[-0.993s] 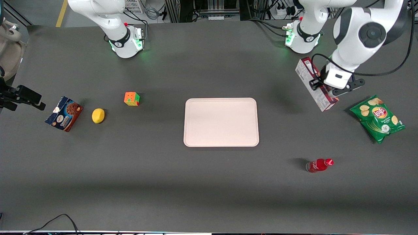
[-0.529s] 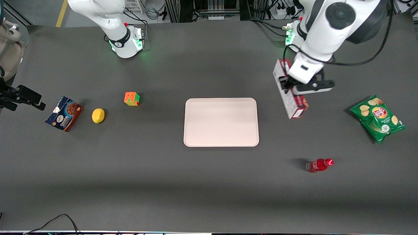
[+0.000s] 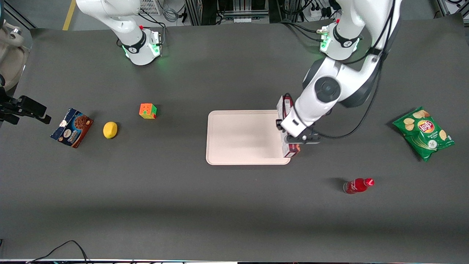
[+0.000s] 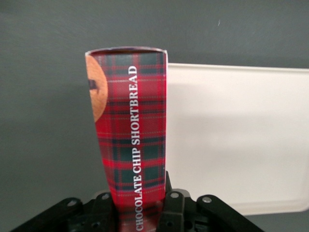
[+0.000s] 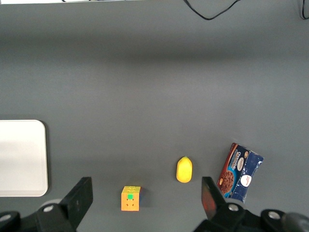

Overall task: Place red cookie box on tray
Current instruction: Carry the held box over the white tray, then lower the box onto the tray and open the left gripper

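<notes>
Reaching over the tray's [image 3: 238, 137] edge toward the working arm's end, the gripper [image 3: 291, 136] clamps the red cookie box [image 4: 130, 140]. Its wrist covers most of the carton from the front.

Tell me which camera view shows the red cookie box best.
The left wrist view: the red cookie box is left of centre in it, tartan face and lettering clear, clamped in the gripper beside the tray. The front view shows only slivers under the arm; the right wrist view shows none.

Front view high, overlooks table; wrist views look down; all share tray [image 3: 242, 137]
</notes>
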Controlling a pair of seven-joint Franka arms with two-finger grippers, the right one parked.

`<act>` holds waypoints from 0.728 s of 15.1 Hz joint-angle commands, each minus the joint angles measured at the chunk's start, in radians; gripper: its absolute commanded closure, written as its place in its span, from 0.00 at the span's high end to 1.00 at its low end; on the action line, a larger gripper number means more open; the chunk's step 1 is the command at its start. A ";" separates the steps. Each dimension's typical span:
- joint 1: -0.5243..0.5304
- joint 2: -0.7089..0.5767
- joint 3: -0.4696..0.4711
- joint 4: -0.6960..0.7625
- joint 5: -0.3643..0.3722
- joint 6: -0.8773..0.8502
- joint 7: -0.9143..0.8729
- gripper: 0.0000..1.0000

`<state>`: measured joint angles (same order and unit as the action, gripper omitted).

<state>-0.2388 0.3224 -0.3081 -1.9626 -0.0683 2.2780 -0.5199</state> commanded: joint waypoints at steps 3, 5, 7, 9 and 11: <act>-0.063 0.135 0.012 0.084 0.160 0.023 -0.176 0.13; -0.068 0.159 0.012 0.084 0.171 0.040 -0.219 0.13; -0.068 0.175 0.012 0.082 0.168 0.052 -0.223 0.12; -0.076 0.190 0.012 0.083 0.173 0.054 -0.223 0.12; -0.082 0.202 0.012 0.084 0.173 0.080 -0.223 0.14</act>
<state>-0.2941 0.5023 -0.3074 -1.9057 0.0819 2.3357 -0.7075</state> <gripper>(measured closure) 0.687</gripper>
